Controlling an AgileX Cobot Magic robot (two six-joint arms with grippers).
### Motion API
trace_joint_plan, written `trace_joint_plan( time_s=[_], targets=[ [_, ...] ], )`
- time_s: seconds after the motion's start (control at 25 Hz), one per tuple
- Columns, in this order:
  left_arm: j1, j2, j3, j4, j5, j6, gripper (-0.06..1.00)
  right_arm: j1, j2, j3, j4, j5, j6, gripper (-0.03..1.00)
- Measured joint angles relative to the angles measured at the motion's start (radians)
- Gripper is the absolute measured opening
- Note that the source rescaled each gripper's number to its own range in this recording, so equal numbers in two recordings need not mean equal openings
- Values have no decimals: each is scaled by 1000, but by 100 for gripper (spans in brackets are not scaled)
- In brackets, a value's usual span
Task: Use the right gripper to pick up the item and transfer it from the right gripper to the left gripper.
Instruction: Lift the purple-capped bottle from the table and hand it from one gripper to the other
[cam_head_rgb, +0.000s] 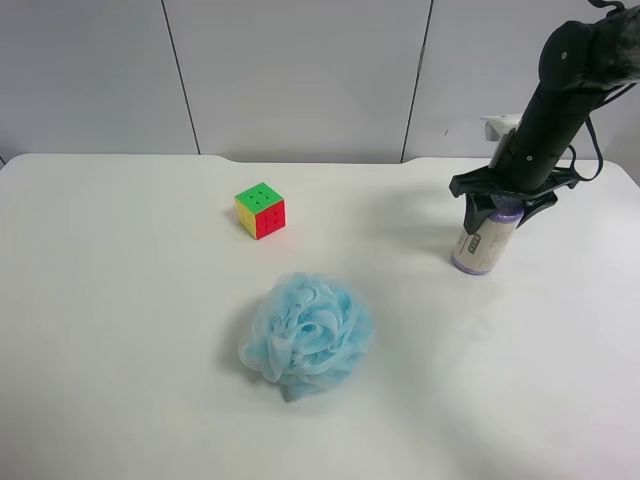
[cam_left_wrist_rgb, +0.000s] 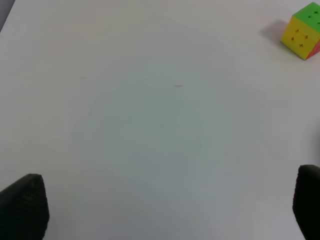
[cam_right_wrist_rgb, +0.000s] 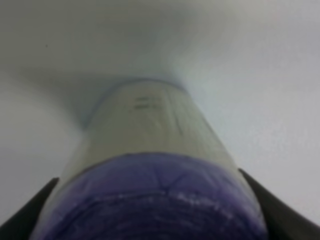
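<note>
The item (cam_head_rgb: 484, 241), a small roll with lilac ends and a white printed label, stands slightly tilted on the white table (cam_head_rgb: 120, 300) at the exterior high view's right. My right gripper (cam_head_rgb: 505, 200) comes down from above and is shut on its upper end. In the right wrist view the item (cam_right_wrist_rgb: 150, 165) fills the space between the two black fingertips (cam_right_wrist_rgb: 27, 215), which press on its sides. My left gripper (cam_left_wrist_rgb: 170, 210) is open and empty above bare table. It is out of the exterior high view.
A multicoloured puzzle cube (cam_head_rgb: 260, 210) sits at the table's middle back and also shows in the left wrist view (cam_left_wrist_rgb: 301, 31). A fluffy light-blue bath pouf (cam_head_rgb: 307, 336) lies in front of it. A grey panel wall stands behind the table.
</note>
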Motion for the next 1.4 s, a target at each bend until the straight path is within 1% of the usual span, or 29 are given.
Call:
trace_joint_plan(
  time_s=[0.28,0.76,0.88,1.0,1.12,1.28,1.4],
  targets=[
    [0,0,0,0,0,0,100,0,-40,0,11,23,0,0],
    [0,0,0,0,0,0,100,0,-267,0,84,110,0,0],
    [0,0,0,0,0,0,100,18,-323,0,99,134,-1,0],
    [0,0,0,-9,0,13,100,60,-367,0,101,146,-1,0],
    [0,2,0,-41,0,64,100,116,-398,0,102,170,-1,0],
    [0,58,0,-120,1,169,100,191,-417,0,110,193,-1,0],
    [-25,112,0,-190,0,216,100,228,-421,0,163,194,-11,0]
  ],
)
